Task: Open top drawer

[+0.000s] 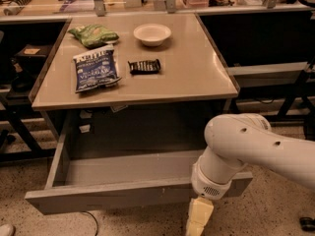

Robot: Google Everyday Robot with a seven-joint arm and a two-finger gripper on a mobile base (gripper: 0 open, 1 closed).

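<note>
The top drawer (98,193) is a wide grey handleless drawer under the table top. It stands pulled far out toward me, and a few small white items lie at its back left. My white arm (256,146) reaches down from the right, in front of the drawer's right end. The gripper (198,220) hangs just below the drawer front, near the bottom edge of the view. Only its pale yellow upper part shows.
On the beige table top (197,68) lie a blue chip bag (95,69), a green bag (93,34), a white bowl (152,34) and a dark snack bar (144,66). Dark shelving stands left and right. Speckled floor lies below.
</note>
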